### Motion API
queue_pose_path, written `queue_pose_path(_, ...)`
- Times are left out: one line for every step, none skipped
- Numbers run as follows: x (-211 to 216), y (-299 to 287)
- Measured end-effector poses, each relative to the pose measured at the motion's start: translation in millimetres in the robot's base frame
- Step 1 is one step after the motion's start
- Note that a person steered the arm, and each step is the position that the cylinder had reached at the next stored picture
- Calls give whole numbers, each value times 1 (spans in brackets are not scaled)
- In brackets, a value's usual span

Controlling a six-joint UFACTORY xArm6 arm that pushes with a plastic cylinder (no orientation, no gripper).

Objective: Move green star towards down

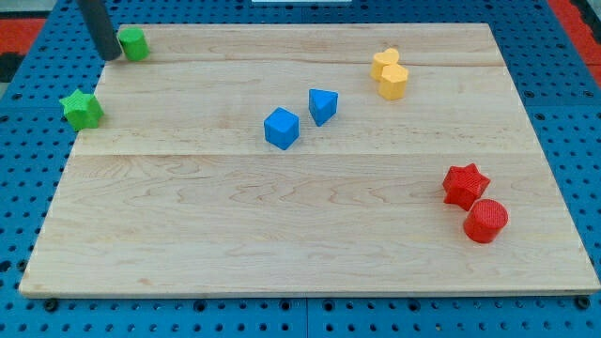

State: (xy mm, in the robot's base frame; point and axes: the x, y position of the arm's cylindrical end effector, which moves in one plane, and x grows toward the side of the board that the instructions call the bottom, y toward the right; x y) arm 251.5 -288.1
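**At the board's left edge: a star with little room for error**

At the view's top-left corner, my tip [111, 56] rests on the pale wooden board [282, 235], touching or just beside the small green plastic block [133, 43], whose shape I cannot make out for sure. Being a bare rod, the tip grasps nothing; it can only push.

The green plastic star [82, 110] sits further toward the view's bottom, right at the board's left edge, apart from the tip.

The main risk, as I judge it, is that edge. A push landing off the star's centre, on its right side, could steer it leftward and off the wood onto the blue pegboard. The star's points also invite trouble: contact on one arm may spin it instead of driving it down.

A second risk lies in the approach. Sweeping carelessly from here could drag the green block along.

The two blue blocks [282, 129], the yellow pair [391, 75], the red star [465, 184] and the red cylinder [485, 221] stand well apart and seem safe.
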Motion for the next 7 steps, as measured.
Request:
queue_pose_path(0,37)
queue_pose_path(27,36)
queue_pose_path(62,12)
queue_pose_path(61,-16)
queue_pose_path(111,-16)
queue_pose_path(152,-7)
queue_pose_path(199,36)
